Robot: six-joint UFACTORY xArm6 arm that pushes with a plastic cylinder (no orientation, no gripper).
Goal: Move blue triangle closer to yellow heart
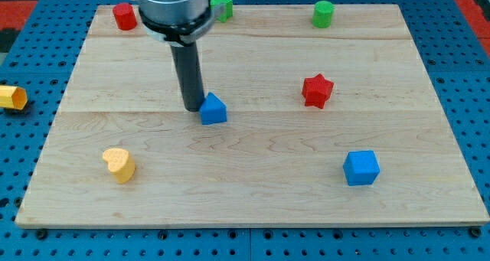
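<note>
Near mid-board, just left of the blue triangle [213, 109], touching or nearly so: my tip [192, 108]. No hand to open or clench, only a bare rod. Yellow heart [119, 164] well apart, toward the view's bottom left. Wrong side for pushing, by the look of it. Better to circle round to the triangle's upper right, then shove steadily down-left on a line through its middle, stopping short of the heart. Off-centre contact likely to spin it aside.

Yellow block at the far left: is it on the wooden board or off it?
Off. The yellow block lies on the blue pegboard, beside the board.
</note>
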